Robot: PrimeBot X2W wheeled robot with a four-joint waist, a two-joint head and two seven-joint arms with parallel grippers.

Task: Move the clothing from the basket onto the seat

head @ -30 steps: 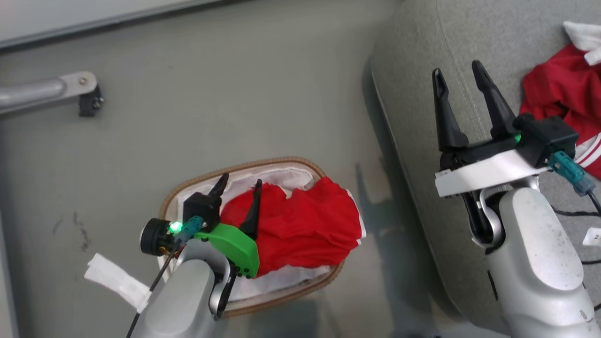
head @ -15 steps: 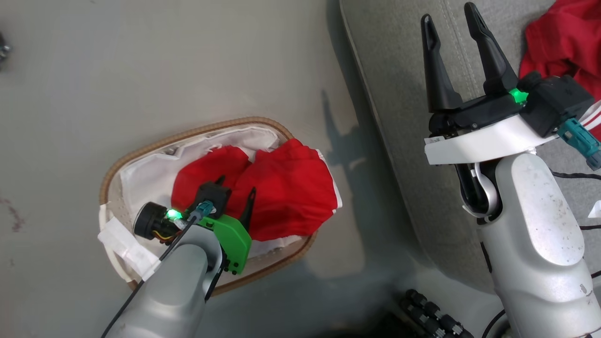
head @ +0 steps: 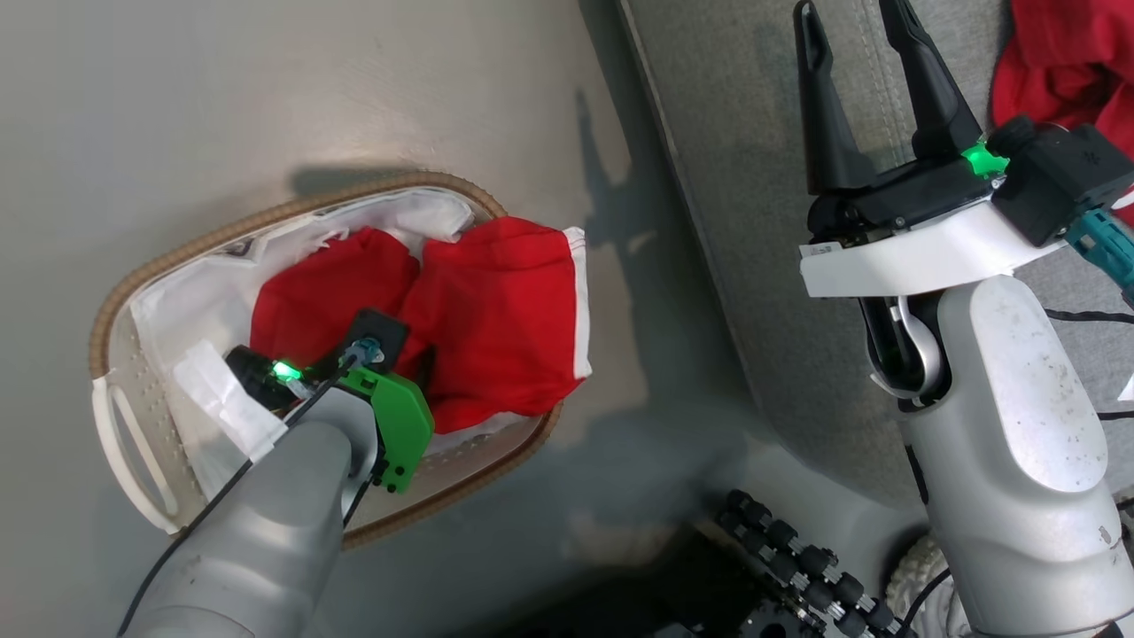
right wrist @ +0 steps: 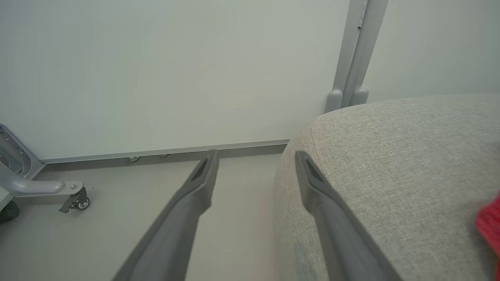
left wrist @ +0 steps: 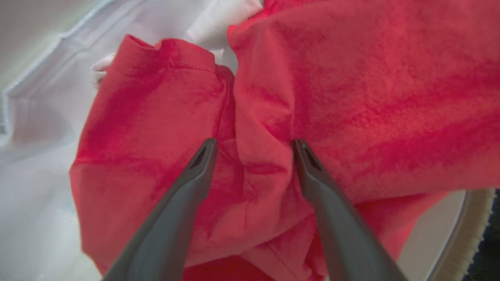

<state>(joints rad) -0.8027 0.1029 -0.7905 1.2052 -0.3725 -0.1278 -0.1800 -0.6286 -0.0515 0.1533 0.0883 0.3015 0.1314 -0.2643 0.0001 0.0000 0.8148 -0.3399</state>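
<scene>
Your left pincer [left wrist: 254, 143] is down inside the basket [head: 266, 213], its two dark fingers spread wide. In the left wrist view the tips rest against the clothing [head: 496, 328], with a raised fold of the red fabric standing between them. Nothing is clamped yet.

The clothing lies bunched in the half of the basket nearer the seat [head: 726, 177]. One white-trimmed edge drapes over the brown rim on that side. The white liner cloth [head: 204, 301] shows in the other half of the basket, beside the red fabric and under it.

The basket stands on the grey floor [head: 266, 89], and the seat rises just beside it, on your right in the head view.

Your right pincer [right wrist: 256, 155] is well apart from the basket, held above the seat's rounded edge. Its fingers are parted and empty. One lines up with the floor and the other with the grey upholstery.

A second red garment [head: 1063, 62] lies on the seat, farther from the basket than that pincer.
</scene>
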